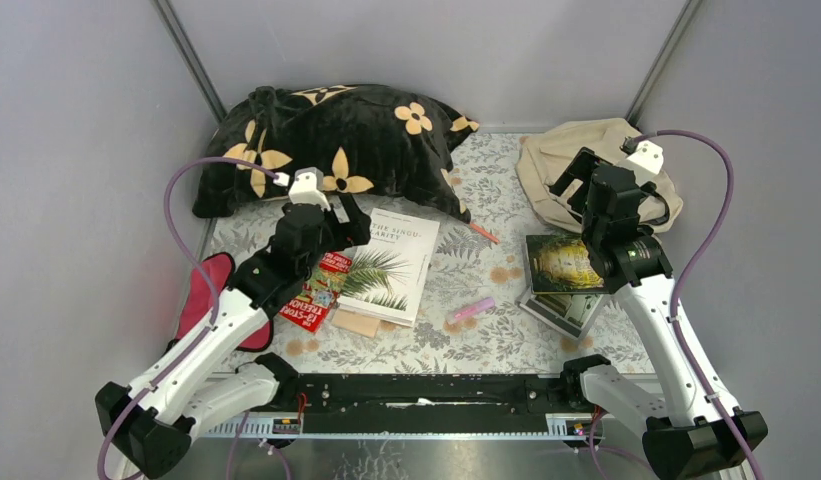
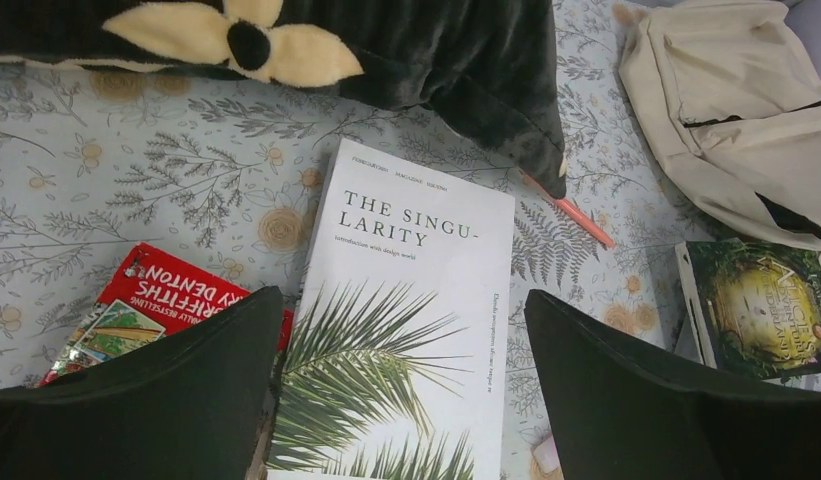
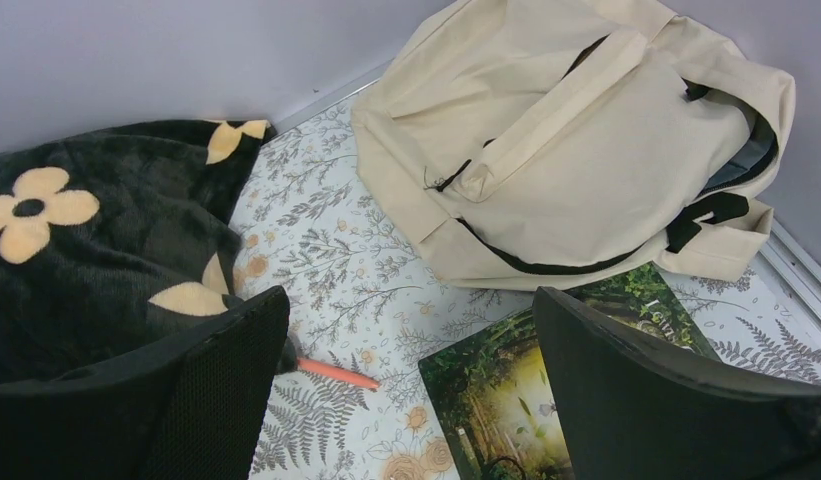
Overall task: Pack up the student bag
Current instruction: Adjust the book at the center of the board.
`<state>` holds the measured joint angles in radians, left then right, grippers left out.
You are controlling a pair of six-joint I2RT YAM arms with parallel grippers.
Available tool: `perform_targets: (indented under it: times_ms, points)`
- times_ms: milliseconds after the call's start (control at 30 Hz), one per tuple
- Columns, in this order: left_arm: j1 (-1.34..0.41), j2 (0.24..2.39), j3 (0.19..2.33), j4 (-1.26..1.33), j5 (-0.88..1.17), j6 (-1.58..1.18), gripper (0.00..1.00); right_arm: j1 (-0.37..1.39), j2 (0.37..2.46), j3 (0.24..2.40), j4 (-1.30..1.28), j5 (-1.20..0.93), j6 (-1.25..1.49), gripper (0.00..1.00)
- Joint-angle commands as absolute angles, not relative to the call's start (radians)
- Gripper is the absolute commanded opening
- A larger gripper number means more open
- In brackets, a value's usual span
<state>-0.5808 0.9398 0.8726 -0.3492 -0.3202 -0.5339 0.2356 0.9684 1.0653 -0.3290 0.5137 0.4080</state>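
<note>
Under the left claw point(image 2: 398, 310) lies a white book point(image 2: 416, 230), and it is spread wide, holding nothing. Just past the right claw point(image 3: 411, 305), also spread wide and empty, sits the bag point(image 3: 586, 140), with a green book point(image 3: 496, 400) below that claw. A pillow point(image 3: 96, 260) lies to its left.

Bare worktop point(image 1: 466, 275) to pass over between the white book point(image 1: 401, 262) and the green book point(image 1: 559, 262), with only a thin orange pencil point(image 1: 483, 233) and a small pink strip point(image 1: 472, 309) lying there. Blocked at the far left by the big black pillow point(image 1: 326, 140), and at the far right corner by the student bag point(image 1: 561, 160).
</note>
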Motion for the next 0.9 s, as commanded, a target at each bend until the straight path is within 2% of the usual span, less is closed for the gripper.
perform_targets:
  times_ms: [0,100,300,500,633,867]
  points:
    - [-0.578,0.922,0.910,-0.312,-0.306,-0.467,0.99,0.236,0.950,1.081,-0.308,0.535,0.422,1.00]
    - [-0.577,0.933,0.922,-0.320,-0.252,-0.465,0.99,0.236,0.951,1.081,-0.316,0.533,0.419,1.00]
    - [-0.584,1.059,0.959,-0.286,-0.007,-0.496,0.99,0.235,0.963,1.088,-0.358,0.513,0.409,1.00]
    - [-0.735,1.128,1.003,-0.298,-0.072,-0.420,0.99,0.202,1.031,1.085,-0.471,0.643,0.425,1.00]
    - [-0.835,1.214,1.048,-0.338,-0.090,-0.405,0.99,0.076,1.145,1.133,-0.592,0.535,0.449,1.00]
    - [-0.901,1.268,1.060,-0.324,-0.074,-0.382,0.99,0.025,1.256,1.093,-0.612,0.481,0.494,1.00]
